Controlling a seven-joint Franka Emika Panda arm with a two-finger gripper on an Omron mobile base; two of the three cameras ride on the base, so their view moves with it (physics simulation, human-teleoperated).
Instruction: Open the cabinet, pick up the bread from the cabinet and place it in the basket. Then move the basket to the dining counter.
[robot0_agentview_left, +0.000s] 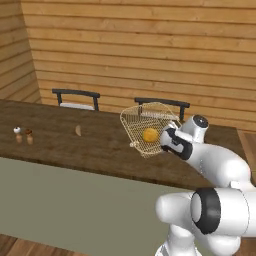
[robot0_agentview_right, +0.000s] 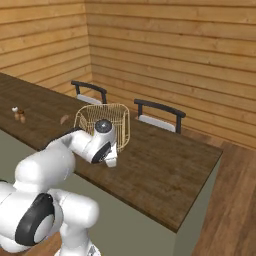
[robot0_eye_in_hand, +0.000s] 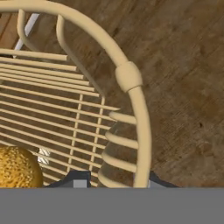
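Our tool (robot0_eye_in_hand: 111, 181) is closed on the rim of the basket (robot0_agentview_left: 145, 120). We are holding the basket tilted over the long brown surface (robot0_agentview_left: 75, 150), with its open side tipped toward us. We are seeing the bread (robot0_agentview_left: 150, 135) sitting inside the basket, low down near the tool. Two dark chairs (robot0_agentview_left: 76, 98) are standing behind the surface. Two little shakers (robot0_agentview_left: 23, 135) are standing far to the left on the surface.

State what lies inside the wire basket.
The basket holds one golden round piece of bread, resting against its mesh. The hand is shut on the rim; the near corner behind the arm is hidden.
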